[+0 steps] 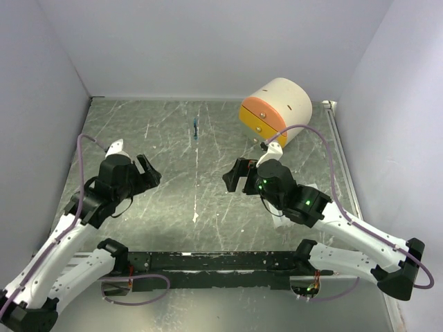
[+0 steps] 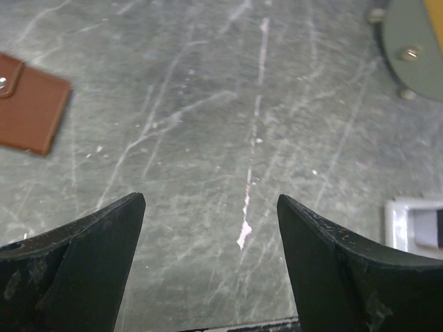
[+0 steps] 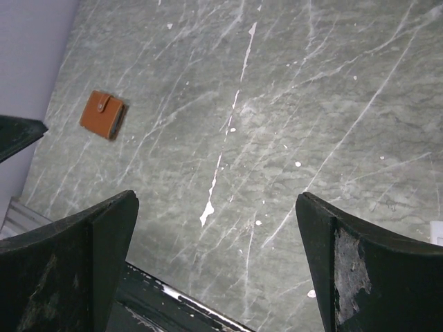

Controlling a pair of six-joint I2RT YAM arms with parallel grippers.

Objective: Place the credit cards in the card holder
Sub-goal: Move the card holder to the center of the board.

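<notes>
Brown rectangular leather wallet (image 3: 102, 114) lies shut at left; we seem at the start. Left gripper (image 2: 211, 204) and right gripper (image 3: 217, 199) gape wide, empty; next we must unsnap it.

One wallet (image 3: 102, 115), one box (image 1: 277, 111), one tray (image 2: 392, 223)

The left gripper (image 2: 211, 200) and right gripper (image 3: 217, 197) both point forward and down, jaws spread wide.

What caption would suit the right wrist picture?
Open right pincer hovers above a marbled table, closed brown card holder beyond.
</notes>
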